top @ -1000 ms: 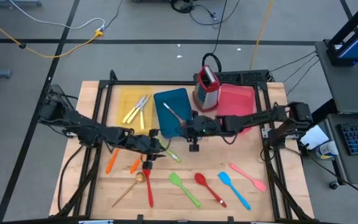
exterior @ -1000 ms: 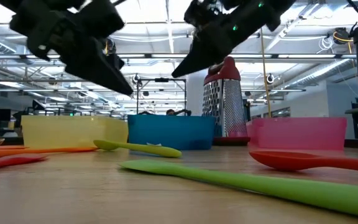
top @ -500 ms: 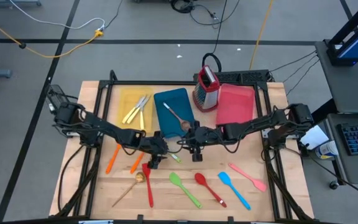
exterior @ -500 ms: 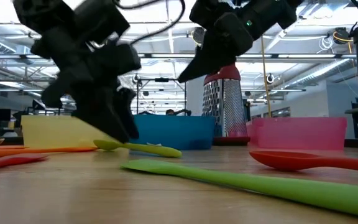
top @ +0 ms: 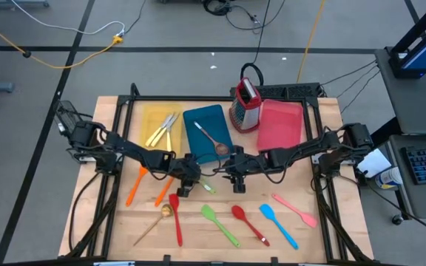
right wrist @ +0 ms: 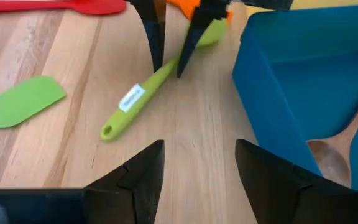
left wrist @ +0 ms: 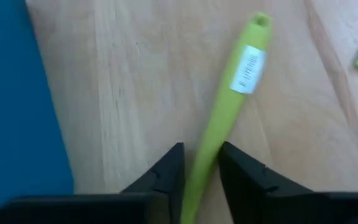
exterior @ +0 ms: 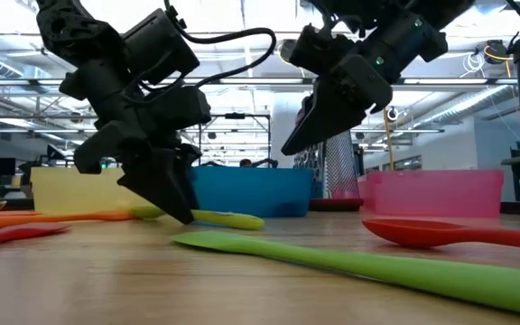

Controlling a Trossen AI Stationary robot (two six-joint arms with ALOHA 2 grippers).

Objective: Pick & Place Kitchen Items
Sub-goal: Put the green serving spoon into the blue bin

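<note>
A lime-green utensil lies flat on the wooden table, just in front of the blue tray. It has a white label and a hole at its free end. My left gripper has come down on it, near its head end. My right gripper hangs open above the table, to the right of the utensil and touching nothing. More utensils lie in a row along the near side: orange, red, green, blue and pink. My left gripper has the lime-green utensil's handle between its two fingers, on the head side of the white label. The fingers slant down from the table's left and lie across the handle. The utensil still lies flat on the table.
At the back stand a yellow tray with cream-handled cutlery, the blue tray with a wooden spoon, a pink tray and a metal grater. A gold spoon lies near the red spatula.
My left gripper has sunk to the table and moved right, tipping more steeply, until its fingers stand around the lime-green utensil. My right gripper has come down and drawn back from over the blue tray toward the near edge, uncovering the wooden spoon's bowl.
</note>
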